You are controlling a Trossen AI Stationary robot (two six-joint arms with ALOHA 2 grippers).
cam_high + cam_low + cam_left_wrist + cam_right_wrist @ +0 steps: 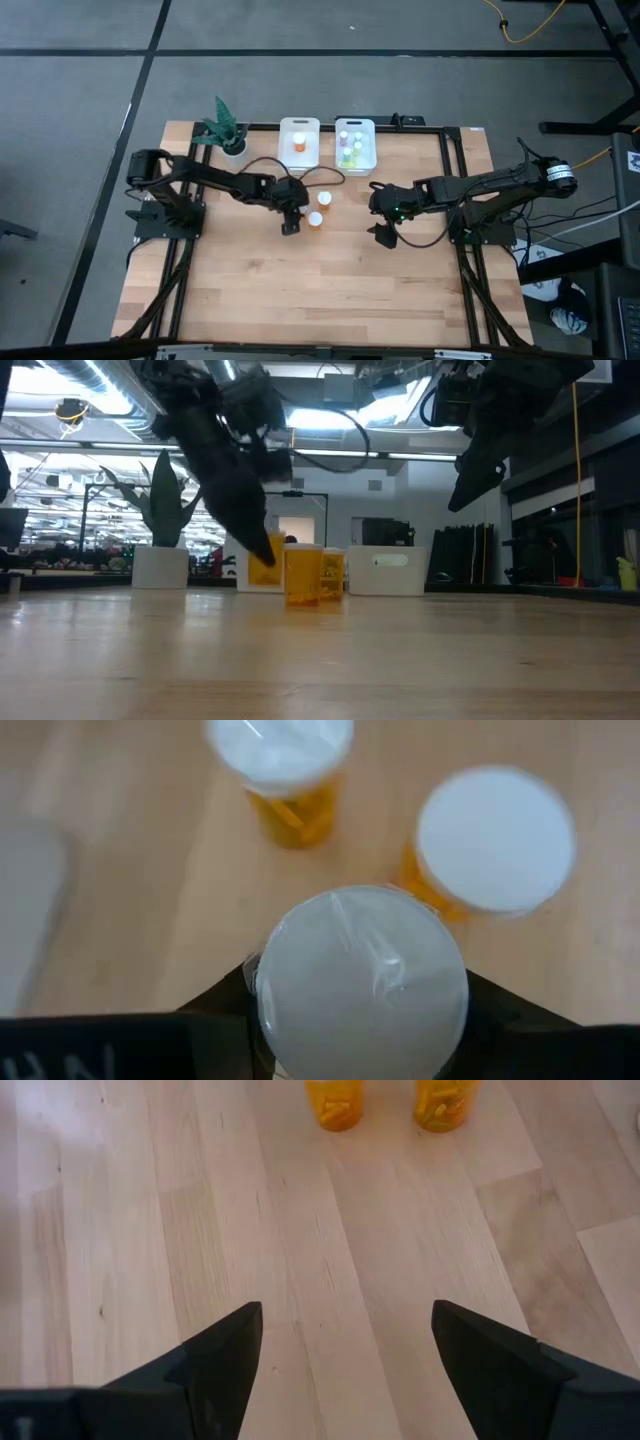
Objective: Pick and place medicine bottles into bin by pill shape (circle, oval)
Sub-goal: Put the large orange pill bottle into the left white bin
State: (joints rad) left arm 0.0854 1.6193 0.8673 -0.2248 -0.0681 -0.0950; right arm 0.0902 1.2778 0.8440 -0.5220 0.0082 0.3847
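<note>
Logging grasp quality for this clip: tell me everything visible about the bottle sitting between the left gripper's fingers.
The held bottle has a round white cap at the lower middle of the left wrist view, glossy as if plastic, with the left gripper closed on it from both sides, dark fingers pressing below the cap. Its body is hidden there; the low view shows only an orange-amber patch behind the gripper. Whether it touches the wooden table cannot be told. Two more orange bottles stand just beyond it, apart from it.
</note>
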